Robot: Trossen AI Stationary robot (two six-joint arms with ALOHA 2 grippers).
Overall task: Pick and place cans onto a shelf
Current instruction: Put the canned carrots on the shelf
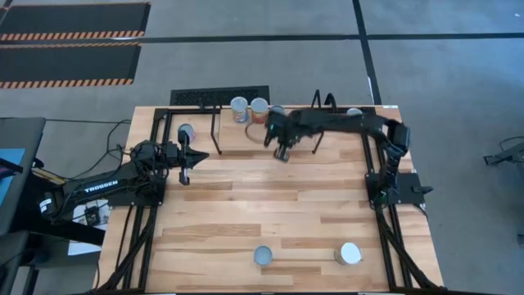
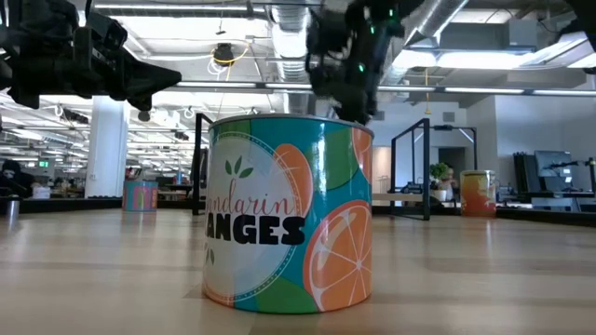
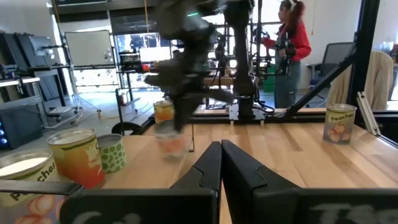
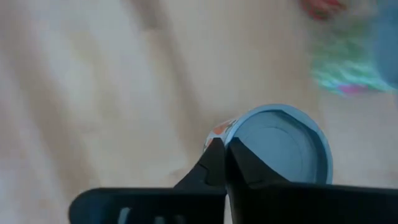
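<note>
The light-wood shelf (image 1: 246, 139) with black wire ends stands at the table's far edge. Three cans (image 1: 238, 108) (image 1: 259, 108) (image 1: 278, 111) stand in a row along its far side. My right gripper (image 1: 283, 152) is over the shelf's front edge, fingers close together at a small orange-labelled can (image 4: 280, 146) with a grey top. This can also shows blurred in the left wrist view (image 3: 171, 140). My left gripper (image 1: 196, 156) is shut and empty near the shelf's left end, beside a can (image 1: 186, 131). My right gripper comes from above, pointing down, with its fingertips (image 4: 214, 152) at the edge of the can's top rim (image 4: 231, 127). The fingers hide the place of contact, so the kind of hold does not show. I cannot tell whether the can is clear of the wood.
Two cans (image 1: 263, 256) (image 1: 350, 253) stand near the table's near edge; the first fills the low view (image 2: 289, 214). Another can (image 1: 354, 113) is at the shelf's right end. Several cans (image 3: 78, 155) show in the left wrist view. A person (image 3: 292, 43) stands beyond the table.
</note>
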